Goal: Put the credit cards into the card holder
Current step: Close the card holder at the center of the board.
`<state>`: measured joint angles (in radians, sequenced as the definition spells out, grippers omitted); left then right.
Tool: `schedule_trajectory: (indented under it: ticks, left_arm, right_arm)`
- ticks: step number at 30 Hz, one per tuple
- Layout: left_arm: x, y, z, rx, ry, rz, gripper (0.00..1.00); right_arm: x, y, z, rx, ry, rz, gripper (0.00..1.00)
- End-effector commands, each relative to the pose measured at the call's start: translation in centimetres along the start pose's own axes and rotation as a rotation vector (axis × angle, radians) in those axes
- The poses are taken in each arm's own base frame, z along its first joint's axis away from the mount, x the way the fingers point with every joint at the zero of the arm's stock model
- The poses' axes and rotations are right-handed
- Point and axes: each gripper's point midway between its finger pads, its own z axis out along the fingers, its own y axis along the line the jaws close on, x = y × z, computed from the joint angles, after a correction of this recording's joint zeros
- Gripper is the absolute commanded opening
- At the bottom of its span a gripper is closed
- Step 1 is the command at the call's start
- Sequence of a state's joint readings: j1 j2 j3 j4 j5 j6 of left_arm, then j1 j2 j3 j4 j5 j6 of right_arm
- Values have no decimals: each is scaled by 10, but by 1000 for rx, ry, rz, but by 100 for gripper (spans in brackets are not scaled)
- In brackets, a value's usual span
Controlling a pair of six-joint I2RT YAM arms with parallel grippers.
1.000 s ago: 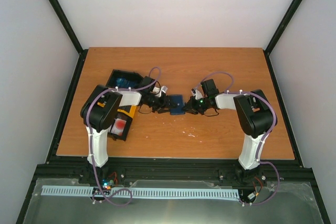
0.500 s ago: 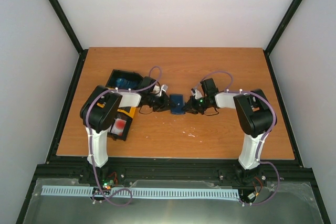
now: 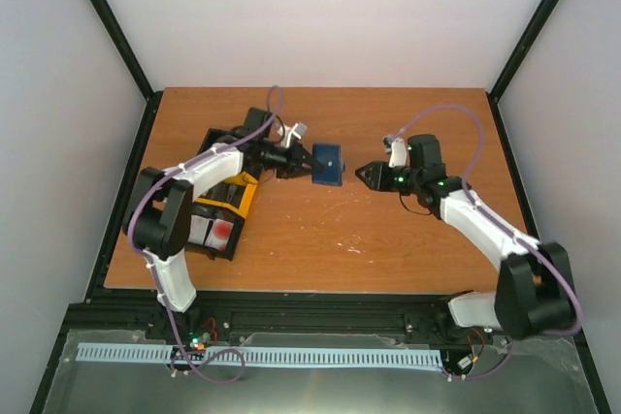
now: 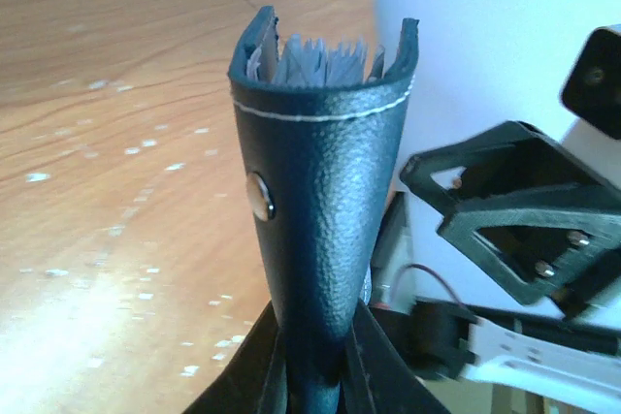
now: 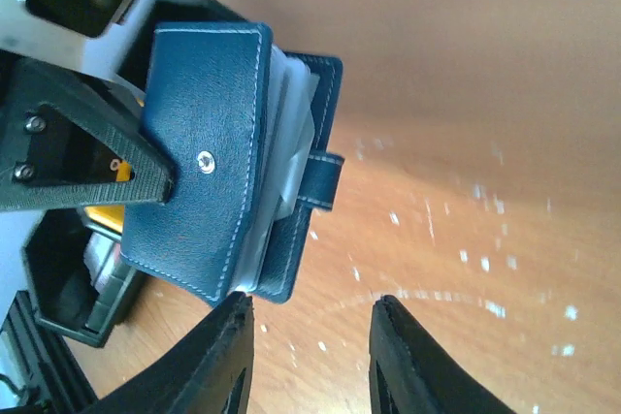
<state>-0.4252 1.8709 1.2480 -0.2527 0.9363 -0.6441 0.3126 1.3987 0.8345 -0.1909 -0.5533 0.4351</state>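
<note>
gaping navy card holder (image 5: 199, 94), white stitching, silver snap stud

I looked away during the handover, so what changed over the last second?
The right pincer let go of the card holder and drew back to the right, jaws open. The left pincer closed on the holder and lifted it up off the table. The black-and-yellow tray and its cards stayed put.
</note>
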Motion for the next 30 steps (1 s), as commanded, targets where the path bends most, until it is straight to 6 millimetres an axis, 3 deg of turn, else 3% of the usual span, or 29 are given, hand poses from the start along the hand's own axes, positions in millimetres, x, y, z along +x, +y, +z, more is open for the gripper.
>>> schedule_trajectory:
  ticks: [1,6,11,15,21,30]
  left_arm:
    - [13,-83,-39,178,77,68,1]
    - [20,-124,-60,274,112,28,1]
    - [30,-146,-73,338,147,-59,1]
    - [33,-153,-77,353,159,-88,1]
    - [37,-150,-78,342,157,-100,1]
    - [41,-152,-80,350,155,-71,1]
  right_arm:
    - [-30,23,-38,20,-192,-228,35]
    - [-44,54,-76,-4,-340,-414,38]
    - [-40,75,-87,-28,-358,-568,40]
    - [-35,96,-86,-68,-362,-661,42]
    - [-39,108,-80,-97,-381,-664,42]
    - [-41,108,-63,-72,-346,-646,41]
